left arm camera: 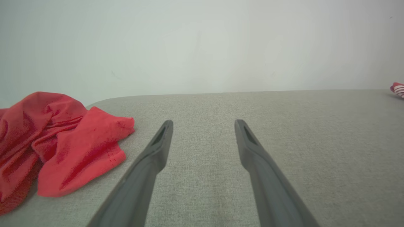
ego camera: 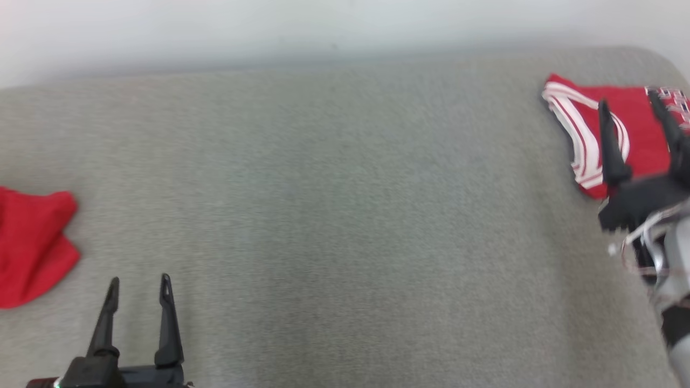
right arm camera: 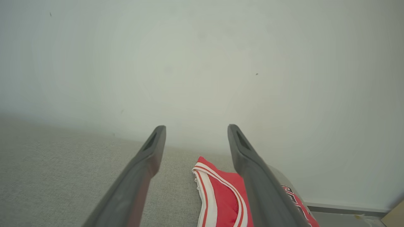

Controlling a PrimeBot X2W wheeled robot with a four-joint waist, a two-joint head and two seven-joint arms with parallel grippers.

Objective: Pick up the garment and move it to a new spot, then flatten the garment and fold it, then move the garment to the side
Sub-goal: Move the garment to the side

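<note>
Desk (ego camera: 345, 215): covered in grey woven fabric and set against a pale wall (ego camera: 269, 32); a rounded far-right corner is seen in the head view.
Striped garment (ego camera: 641, 134): red with white bands along one curved edge and a patch of lettering that cannot be read. It is laid flat at the far right of the desk, close to the rounded corner.
Striped garment, other views: in the right wrist view it (right arm camera: 221, 195) is seen low down, partly covered by the right-hand finger. In the left wrist view only a small red-and-white edge (left arm camera: 398, 89) is caught at the far right.
Right claw (ego camera: 628, 99): held with its two dark fingers spread wide apart. In the head view the fingers are seen across the striped garment.
Right claw, wrist view: the fingers (right arm camera: 196, 127) are pointed toward the wall, with the cloth lying beneath them. The cloth is not touched.
Left claw (ego camera: 139, 280): kept near and to the left, fingers likewise wide apart, over bare grey fabric. In its own wrist view the tips (left arm camera: 203, 123) are aimed across the desk toward the wall.
Plain red garment (ego camera: 32, 242): crumpled in loose folds at the left edge of the desk, well apart from the striped one. It (left arm camera: 63, 145) is seen just to the left of the left claw, not touched by it.
</note>
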